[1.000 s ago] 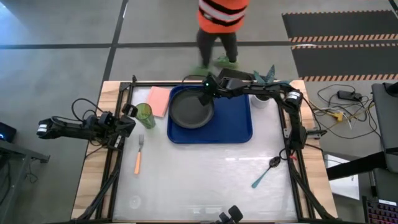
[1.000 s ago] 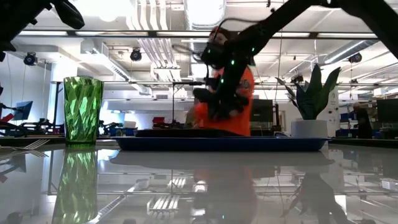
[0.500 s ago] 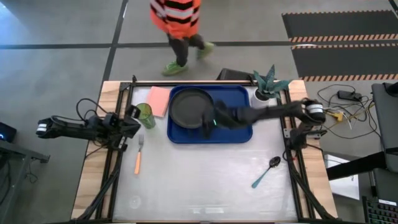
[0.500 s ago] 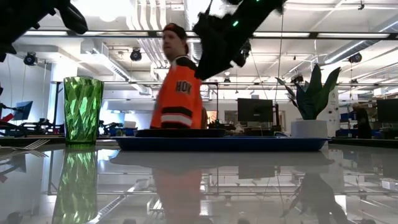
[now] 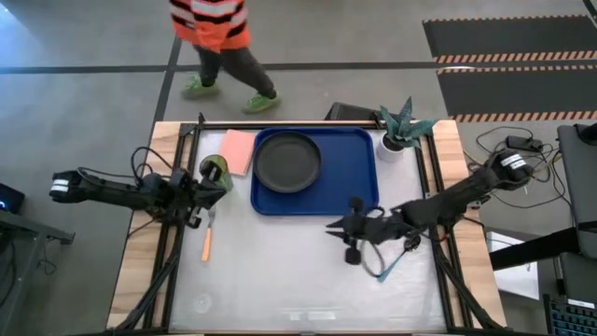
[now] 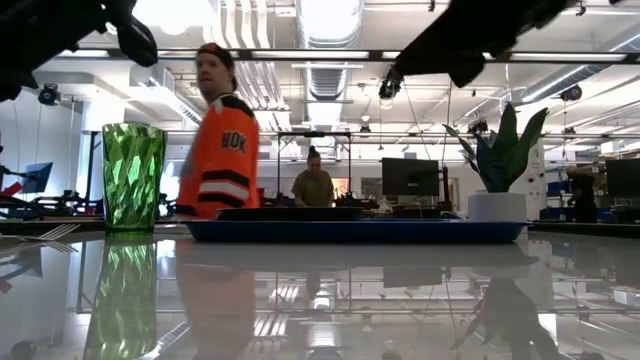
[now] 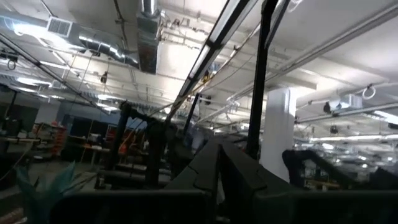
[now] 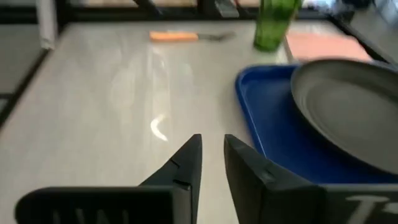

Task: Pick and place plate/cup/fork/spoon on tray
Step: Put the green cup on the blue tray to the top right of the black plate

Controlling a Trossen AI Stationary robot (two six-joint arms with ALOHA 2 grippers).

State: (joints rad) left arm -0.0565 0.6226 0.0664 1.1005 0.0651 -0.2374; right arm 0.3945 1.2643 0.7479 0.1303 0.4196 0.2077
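The tray (image 5: 359, 163) sits at the far middle of the table, and the plate (image 5: 287, 161) already lies flat in its left half, so the biggest piece looks done and the right half is bare for what is left. That room, I judge, is kept for the cup and the cutlery.

My right arm reaches across the table in front of the tray, well above the bare top. My right pincer (image 5: 350, 233) hangs there empty, its fingers (image 8: 186, 163) a narrow gap apart, clamped on nothing. It points left alongside the tray's near edge, with the plate off to one side in my wrist view.

My left arm lies along the left edge, and my left pincer (image 5: 207, 179) is up well higher than the cup (image 5: 217, 170), which stands upright just left of the tray beside a pink sheet (image 5: 240, 151). Those fingers are shut, not around the cup; my left wrist camera looks up at the ceiling.

The fork (image 5: 207, 239) lies on the table just in front of the cup, handle toward the near edge. The spoon (image 5: 392, 263) lies at the right, mostly under my right arm, its blue handle showing just in front of my forearm. I judge it my likely next pick, being closest.
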